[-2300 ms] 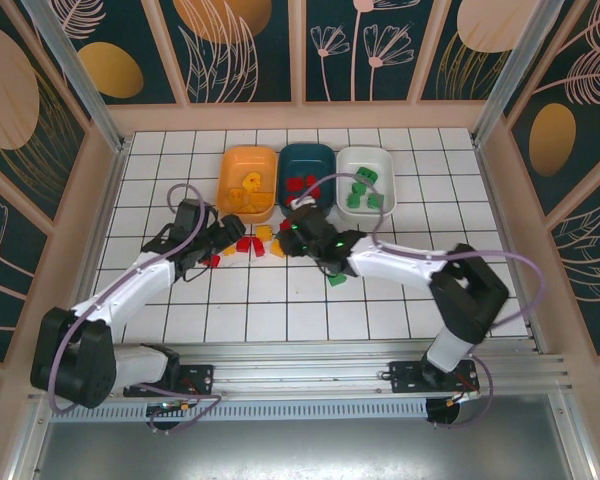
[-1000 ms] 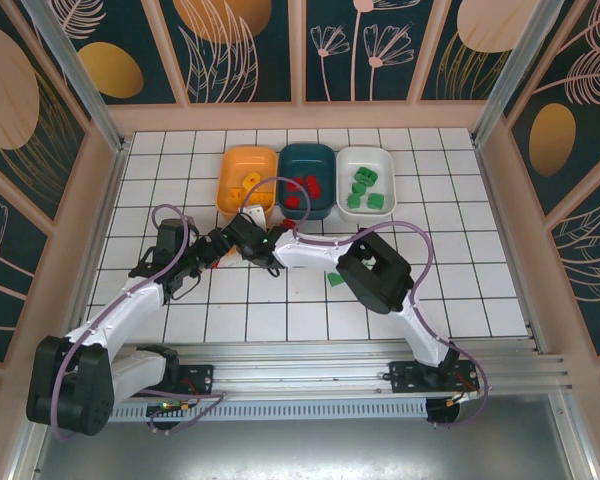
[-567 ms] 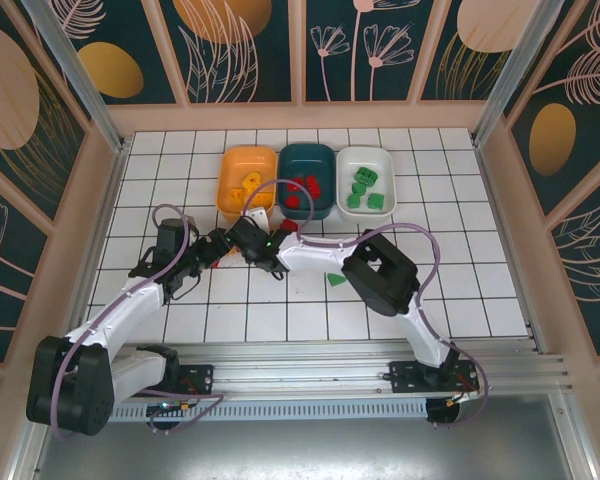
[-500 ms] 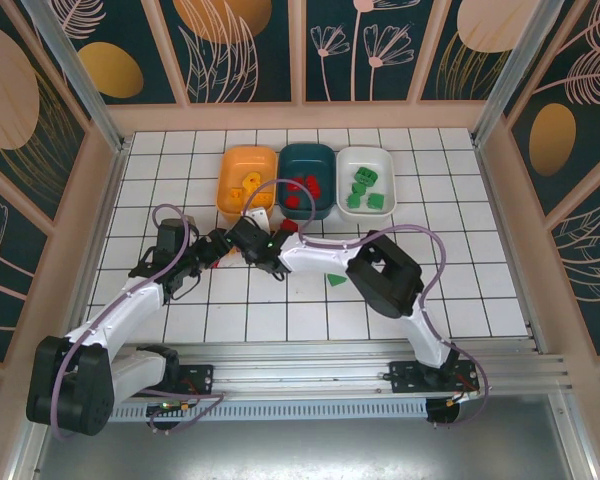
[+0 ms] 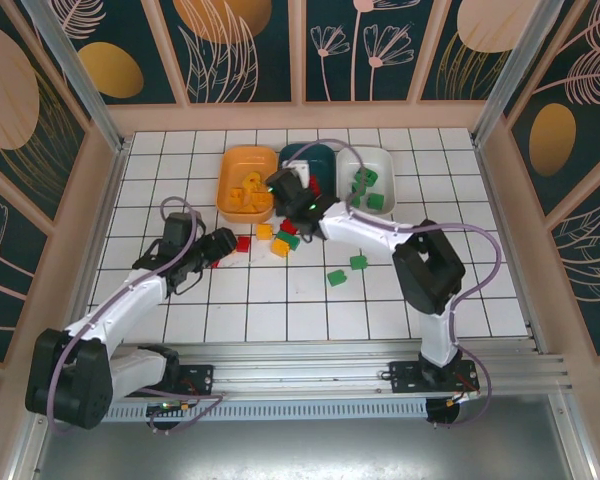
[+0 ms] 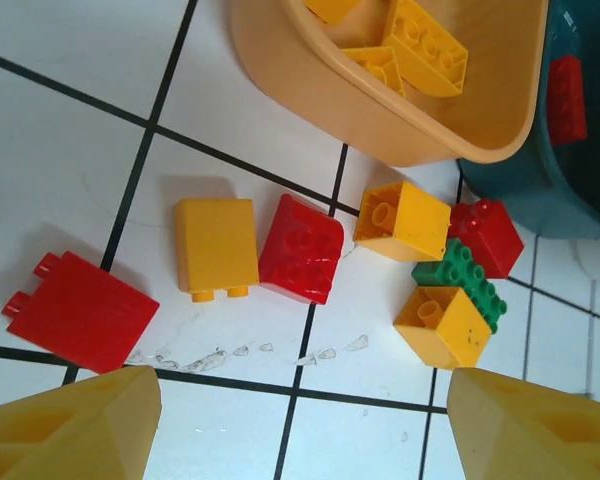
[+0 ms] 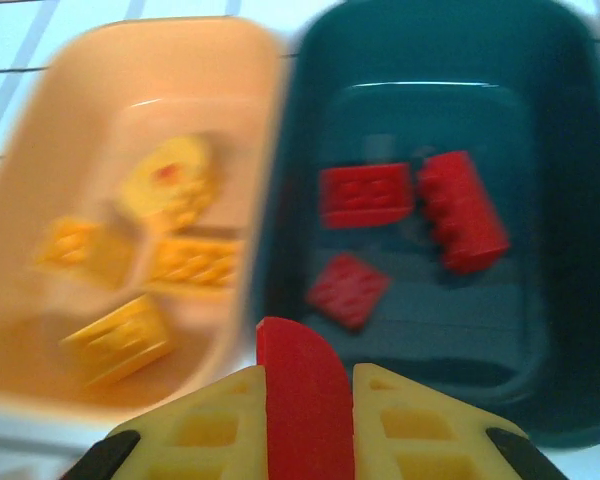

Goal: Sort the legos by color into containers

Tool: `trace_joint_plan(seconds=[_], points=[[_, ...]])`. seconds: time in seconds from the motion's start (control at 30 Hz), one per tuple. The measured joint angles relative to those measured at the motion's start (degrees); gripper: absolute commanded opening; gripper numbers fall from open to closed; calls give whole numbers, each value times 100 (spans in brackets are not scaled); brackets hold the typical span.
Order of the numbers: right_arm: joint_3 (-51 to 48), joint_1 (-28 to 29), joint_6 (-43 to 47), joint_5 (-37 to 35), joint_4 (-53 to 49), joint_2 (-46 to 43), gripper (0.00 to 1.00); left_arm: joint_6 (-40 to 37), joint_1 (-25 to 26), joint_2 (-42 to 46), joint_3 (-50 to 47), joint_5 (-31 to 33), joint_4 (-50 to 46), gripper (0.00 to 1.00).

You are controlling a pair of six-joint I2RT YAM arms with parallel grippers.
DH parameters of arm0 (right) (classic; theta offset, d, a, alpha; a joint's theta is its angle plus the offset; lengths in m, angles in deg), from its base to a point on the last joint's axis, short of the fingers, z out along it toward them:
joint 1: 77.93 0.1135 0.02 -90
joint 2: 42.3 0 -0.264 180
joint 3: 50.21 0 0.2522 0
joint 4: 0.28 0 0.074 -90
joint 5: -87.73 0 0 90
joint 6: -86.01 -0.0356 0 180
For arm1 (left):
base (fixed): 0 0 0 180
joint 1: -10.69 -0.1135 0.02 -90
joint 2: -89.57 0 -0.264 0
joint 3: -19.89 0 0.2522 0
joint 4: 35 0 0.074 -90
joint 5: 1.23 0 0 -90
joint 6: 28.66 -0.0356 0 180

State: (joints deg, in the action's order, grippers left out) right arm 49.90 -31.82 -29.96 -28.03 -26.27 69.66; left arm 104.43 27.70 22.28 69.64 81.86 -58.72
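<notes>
Top view, bowls: An orange rounded plastic bowl (image 5: 223, 190), a dark teal rounded plastic bowl (image 5: 315, 150) and a white rounded plastic bowl (image 5: 380, 160) sit in a row at the far side of the white tiled table (image 5: 160, 160).
Top view, loose bricks: A bunch of small red, yellow and green plastic bricks (image 5: 264, 232) lies on the table just in front of the orange bowl and the teal bowl. Two green bricks (image 5: 358, 262) lie apart from the bunch, closer to the arms.
Top view, left gripper: The left gripper (image 5: 223, 243) is low, by the left end of the bunch.
Top view, right gripper: The right gripper (image 5: 282, 184) is over the spot where the orange bowl and the teal bowl meet.
Left wrist view, fingers: The yellow fingers (image 6: 70, 425) stand far apart with nothing between them.
Left wrist view, bricks: A red brick on its side (image 6: 80, 305), a yellow brick on its side (image 6: 216, 245) and a rounded red brick (image 6: 300, 248) lie on the tiles. To their right, two yellow bricks, a green one and a red one huddle together near the orange bowl's wall.
Right wrist view, grip: The yellow fingers (image 7: 210, 430) squeeze a smooth red plastic brick (image 7: 302, 390) from both sides.
Right wrist view, below: The picture is blurry. The orange bowl on the left holds yellow bricks. The teal bowl on the right holds three red bricks. The held brick hangs at the near edge, where the two bowls meet.
</notes>
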Motion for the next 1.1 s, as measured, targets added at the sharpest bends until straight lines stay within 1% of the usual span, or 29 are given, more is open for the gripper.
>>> trace_joint_plan(seconds=[0.13, 0.27, 0.3, 0.33, 0.37, 0.43, 0.5, 0.6, 0.7, 0.87, 0.93, 1.1], points=[[111, -686, 79, 173, 37, 271, 21, -199, 409, -457, 391, 387, -188, 76], [422, -1001, 168, 354, -4, 726, 24, -424, 647, -986, 745, 651, -354, 74], [485, -1045, 170, 422, -13, 824, 27, -483, 695, -1141, 841, 710, -396, 74], [527, -1071, 186, 472, -31, 890, 33, -533, 734, -1279, 922, 748, -424, 74], [570, -1093, 197, 514, -50, 946, 42, -588, 782, -1425, 999, 789, -439, 74], [673, -1110, 256, 575, -131, 994, 52, -678, 885, -1670, 1121, 846, -494, 74], [780, -1108, 291, 586, -184, 992, 57, -758, 977, -1871, 1239, 896, -546, 74], [804, -1088, 317, 573, -175, 898, 59, -909, 1084, -2170, 1486, 968, -680, 74], [487, -1040, 313, 544, -118, 520, 59, -1023, 1143, -2393, 1735, 1102, -785, 74], [-382, -828, 269, 463, 4, -581, 60, -1235, 1150, -2612, 1840, 1331, -835, 73], [-706, -756, 212, 463, 66, -1014, 60, -1340, 1150, -2741, 1867, 1344, -855, 70], [-1502, -710, 52, 455, 236, -1825, 60, -1510, 1150, -2983, 2035, 1320, -820, 69]])
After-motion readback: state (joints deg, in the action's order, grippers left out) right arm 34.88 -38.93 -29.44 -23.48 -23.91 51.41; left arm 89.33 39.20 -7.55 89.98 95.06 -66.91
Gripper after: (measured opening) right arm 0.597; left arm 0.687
